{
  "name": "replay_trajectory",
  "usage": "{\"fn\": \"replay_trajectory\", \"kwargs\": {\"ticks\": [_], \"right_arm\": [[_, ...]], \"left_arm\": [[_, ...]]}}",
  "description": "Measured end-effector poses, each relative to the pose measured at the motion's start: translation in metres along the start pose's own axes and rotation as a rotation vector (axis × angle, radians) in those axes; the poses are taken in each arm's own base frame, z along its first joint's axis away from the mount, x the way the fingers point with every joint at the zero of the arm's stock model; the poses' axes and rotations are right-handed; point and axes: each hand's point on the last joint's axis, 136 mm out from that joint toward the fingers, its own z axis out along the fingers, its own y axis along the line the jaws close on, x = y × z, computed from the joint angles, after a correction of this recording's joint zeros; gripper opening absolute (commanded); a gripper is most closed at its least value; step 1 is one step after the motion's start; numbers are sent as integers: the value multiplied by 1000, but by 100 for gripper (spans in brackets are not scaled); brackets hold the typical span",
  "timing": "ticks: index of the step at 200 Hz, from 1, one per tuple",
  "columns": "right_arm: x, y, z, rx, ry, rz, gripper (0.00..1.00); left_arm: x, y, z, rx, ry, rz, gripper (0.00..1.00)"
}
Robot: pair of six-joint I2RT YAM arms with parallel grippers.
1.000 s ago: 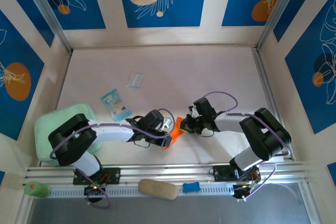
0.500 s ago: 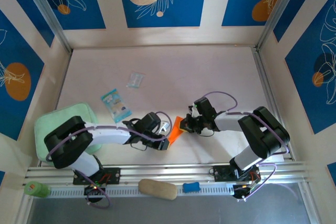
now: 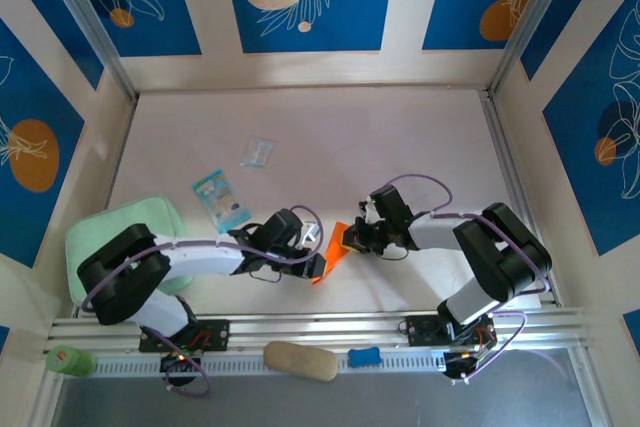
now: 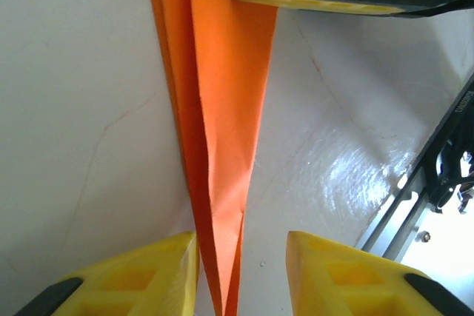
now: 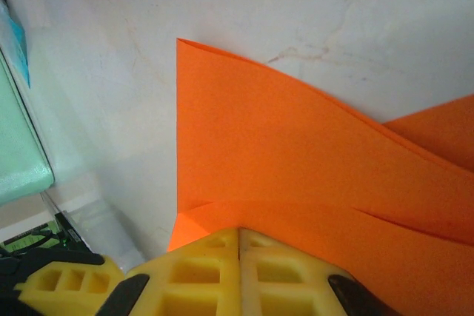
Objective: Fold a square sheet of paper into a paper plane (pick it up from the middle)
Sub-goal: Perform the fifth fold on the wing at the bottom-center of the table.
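Tapering paper plane (image 4: 222,109) (matte orange, sharply creased).

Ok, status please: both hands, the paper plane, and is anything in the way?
Left hand open, astride the tip of the paper plane. Right hand shut on its wide end. Blue-and-white packet lies apart, no obstacle.

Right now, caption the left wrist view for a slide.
Left gripper open around the orange paper plane's pointed tip.

Pale table (image 3: 400,137): clear wrapper (image 3: 258,152), blue-and-white packet (image 3: 221,199), mint green pad (image 3: 128,215) at left, orange paper plane (image 3: 328,261).
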Motion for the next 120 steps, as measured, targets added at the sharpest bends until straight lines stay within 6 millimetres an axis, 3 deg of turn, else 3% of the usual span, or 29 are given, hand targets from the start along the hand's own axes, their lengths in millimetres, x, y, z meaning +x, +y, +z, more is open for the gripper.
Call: {"fn": "replay_trajectory", "kwargs": {"ticks": [69, 120], "right_arm": [[0, 0, 0, 0, 0, 0, 5], [0, 1, 2, -13, 9, 2, 5]], "left_arm": [[4, 3, 4, 10, 7, -30, 3], [11, 9, 10, 25, 17, -40, 0]]}}
